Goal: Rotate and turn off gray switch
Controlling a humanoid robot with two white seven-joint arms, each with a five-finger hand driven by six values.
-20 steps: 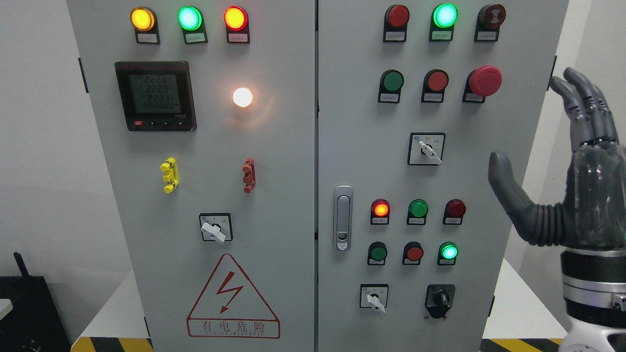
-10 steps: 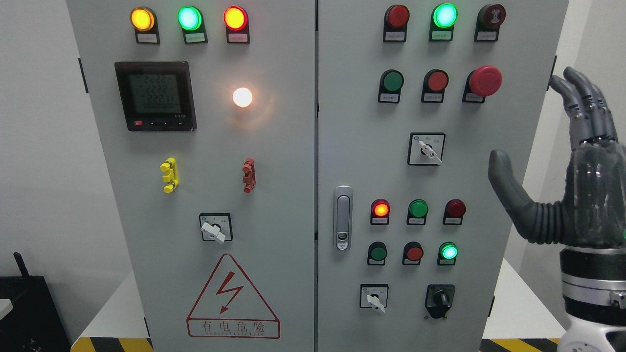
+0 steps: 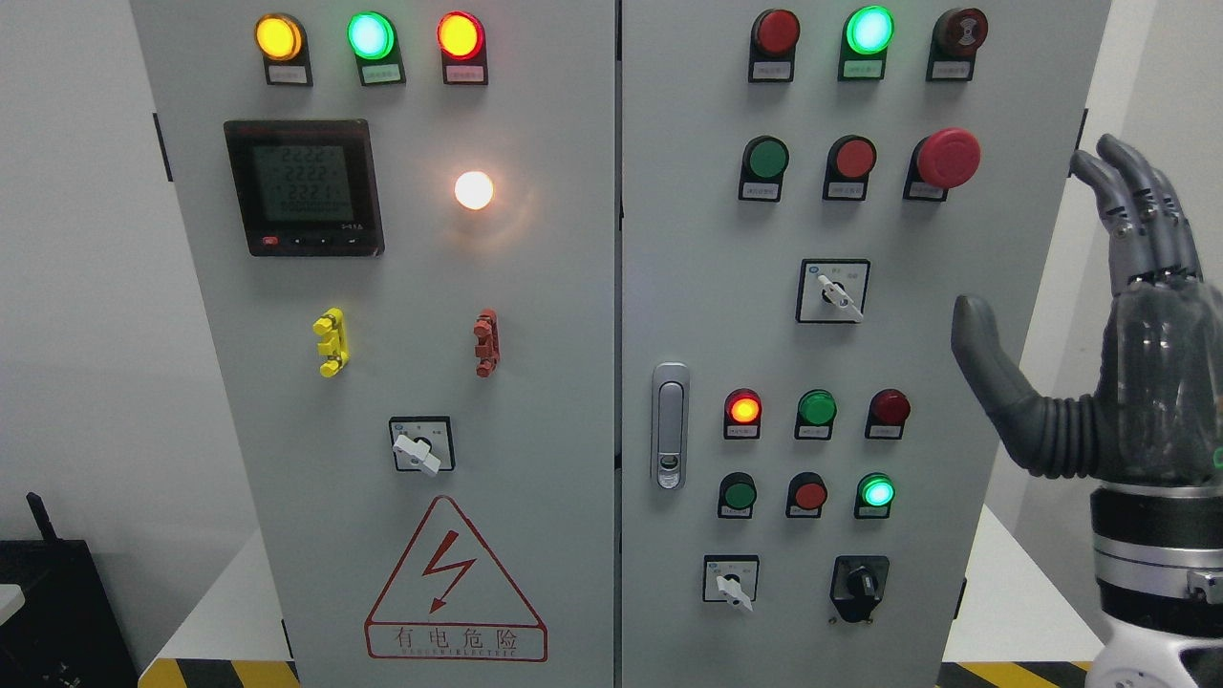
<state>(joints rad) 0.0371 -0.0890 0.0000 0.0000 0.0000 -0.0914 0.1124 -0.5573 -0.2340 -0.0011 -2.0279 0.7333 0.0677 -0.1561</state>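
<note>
The right hand [image 3: 1118, 354] stands raised at the cabinet's right edge, fingers straight and close together, thumb out, holding nothing. The nearest gray switch [image 3: 839, 294] sits just left of the thumb and slightly above it, handle pointing lower right, untouched. Two more gray rotary switches lie farther left and lower [image 3: 418, 449] [image 3: 734, 585], and a black one [image 3: 859, 583] below the thumb. The gray steel cabinet [image 3: 554, 315] has two doors; white walls lie behind.
</note>
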